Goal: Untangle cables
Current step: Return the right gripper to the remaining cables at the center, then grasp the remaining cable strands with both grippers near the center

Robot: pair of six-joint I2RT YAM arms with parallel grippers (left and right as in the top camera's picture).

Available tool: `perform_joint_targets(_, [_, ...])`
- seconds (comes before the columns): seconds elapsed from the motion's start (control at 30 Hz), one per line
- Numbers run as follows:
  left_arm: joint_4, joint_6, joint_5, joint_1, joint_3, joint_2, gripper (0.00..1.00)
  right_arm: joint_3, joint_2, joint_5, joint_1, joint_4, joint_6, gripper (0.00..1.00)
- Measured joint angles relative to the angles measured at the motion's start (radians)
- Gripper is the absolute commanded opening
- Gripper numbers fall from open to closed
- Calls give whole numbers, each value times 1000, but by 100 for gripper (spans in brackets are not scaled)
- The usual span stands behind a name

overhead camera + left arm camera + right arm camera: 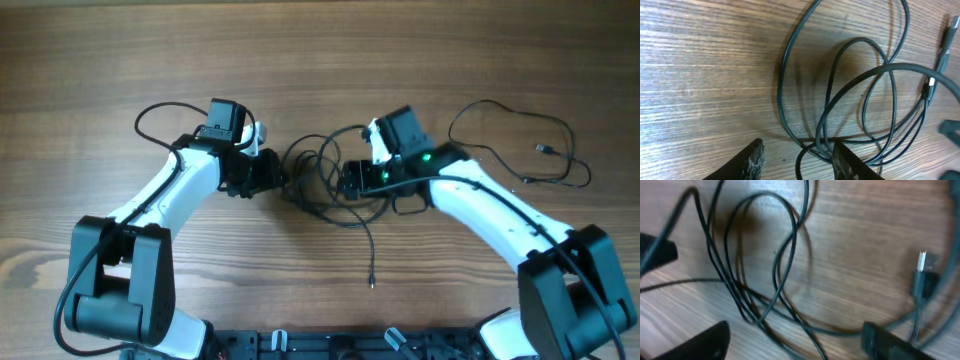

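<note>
While both arms reach in toward each other, I see my left gripper (pixel 797 150) released, its fingers (pixel 752 161) spread apart and pinching nothing. The cables (pixel 821 140) lie in overlapping black loops on the wooden table (pixel 700 75) just ahead of it. Several strands bunch against the inside of one finger, and one curls into the gap.

My right gripper (pixel 795 330) is released too, fingers (pixel 705 342) standing wide. The same loops spread ahead of it, with strands running back through the open gap. A metal-tipped plug (pixel 921 262) sits ahead and off to one side, beyond the far finger.

From overhead, the tangle lies between the two grippers, close to both. One loose strand (pixel 366 240) trails away from it toward the arm bases. Another thin cord (pixel 575 160) lies well outside the right arm.
</note>
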Motion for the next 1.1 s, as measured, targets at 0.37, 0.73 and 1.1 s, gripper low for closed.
perform_joint_targets(0.37, [2, 0, -3, 0, 0, 0, 45, -79, 0, 17, 106, 190, 214, 64])
perform_joint_targets(0.73, [2, 0, -3, 0, 0, 0, 45, -79, 0, 32, 111, 190, 243, 64])
perform_joint_targets(1.1, [2, 0, -4, 0, 0, 0, 44, -84, 124, 45, 153, 314, 289, 16])
